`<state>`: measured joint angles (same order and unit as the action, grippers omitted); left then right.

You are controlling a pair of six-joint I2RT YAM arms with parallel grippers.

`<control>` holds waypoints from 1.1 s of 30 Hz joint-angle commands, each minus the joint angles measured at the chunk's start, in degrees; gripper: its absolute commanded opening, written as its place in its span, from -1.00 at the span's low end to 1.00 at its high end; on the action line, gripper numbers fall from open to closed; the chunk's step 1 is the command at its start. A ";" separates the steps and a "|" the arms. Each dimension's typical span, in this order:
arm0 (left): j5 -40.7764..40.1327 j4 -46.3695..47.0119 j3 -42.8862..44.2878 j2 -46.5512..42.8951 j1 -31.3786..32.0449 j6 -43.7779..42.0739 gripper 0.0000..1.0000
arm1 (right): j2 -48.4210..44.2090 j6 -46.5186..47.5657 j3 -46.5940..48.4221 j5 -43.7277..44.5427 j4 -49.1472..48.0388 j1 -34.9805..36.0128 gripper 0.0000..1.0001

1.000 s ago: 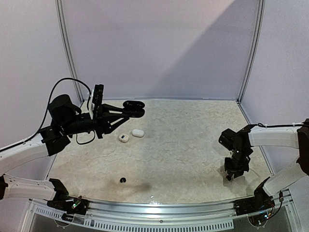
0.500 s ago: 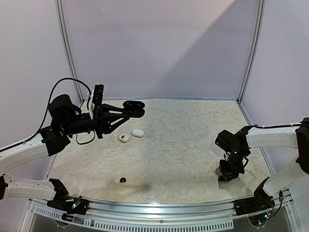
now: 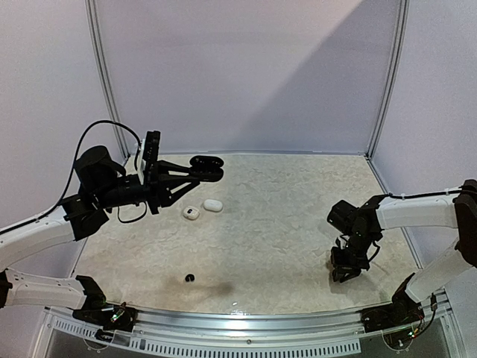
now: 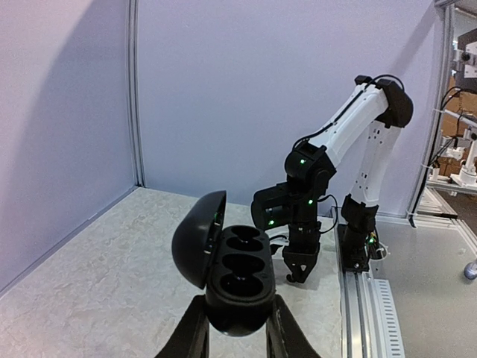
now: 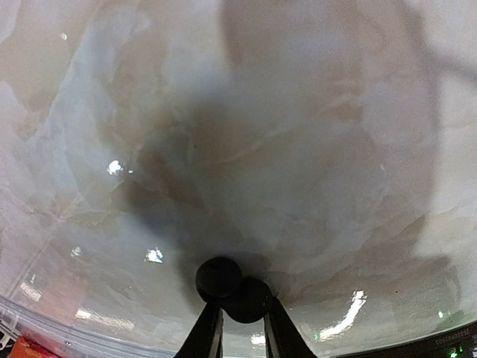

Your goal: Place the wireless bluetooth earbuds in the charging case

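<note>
**A:** Where's the bud right now?

**B:** The right gripper [image 3: 341,274] is clamped on a black earbud [image 5: 231,287], a small, glossy, round thing. It sits low over the table [image 3: 283,216] at the lower right of the top view.

**A:** And its home?

**B:** The black charging case [image 4: 237,280] is pinched in the left gripper [image 4: 237,317] and held aloft at the upper left. It's up and left of the bud and well apart from it, so I'd expect the right arm to do the crossing.

**A:** How does the case lie?

**B:** Its lid [image 4: 195,240] is swung open toward the left of the wrist view. Both wells are bare, one behind the other, and the long axis points toward the right arm.

**A:** Any other buds?

**B:** A second black earbud [image 3: 189,278] lies on the table, lower centre-left.
</note>
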<state>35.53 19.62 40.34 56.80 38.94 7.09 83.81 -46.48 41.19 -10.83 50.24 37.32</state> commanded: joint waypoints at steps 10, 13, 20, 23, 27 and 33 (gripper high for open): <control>0.84 -0.78 0.49 0.15 -0.27 -0.67 -1.00 | 2.59 -0.92 3.37 12.39 3.15 0.20 -0.70; 0.80 -0.81 0.44 0.09 -0.27 -0.63 -1.00 | 3.86 -0.13 4.74 15.13 5.37 0.10 -0.67; 0.90 -0.85 0.53 0.22 -0.27 -0.74 -1.00 | 3.33 0.16 6.14 18.98 7.56 -1.94 -0.64; 0.94 -0.90 0.53 0.16 -0.27 -0.74 -1.00 | 2.69 0.50 5.82 19.03 6.00 -2.76 -0.65; 0.95 -1.00 0.47 -0.01 -0.27 -0.92 -1.00 | 2.76 1.35 5.74 16.71 4.61 -3.22 -0.65; 0.95 -1.25 0.44 0.01 -0.35 -1.11 -1.00 | -0.60 0.92 5.47 15.51 6.24 -3.16 -0.65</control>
<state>35.77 18.94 40.34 56.80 38.94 6.83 86.59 -45.67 46.37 5.37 56.12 34.44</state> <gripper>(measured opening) 0.244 0.176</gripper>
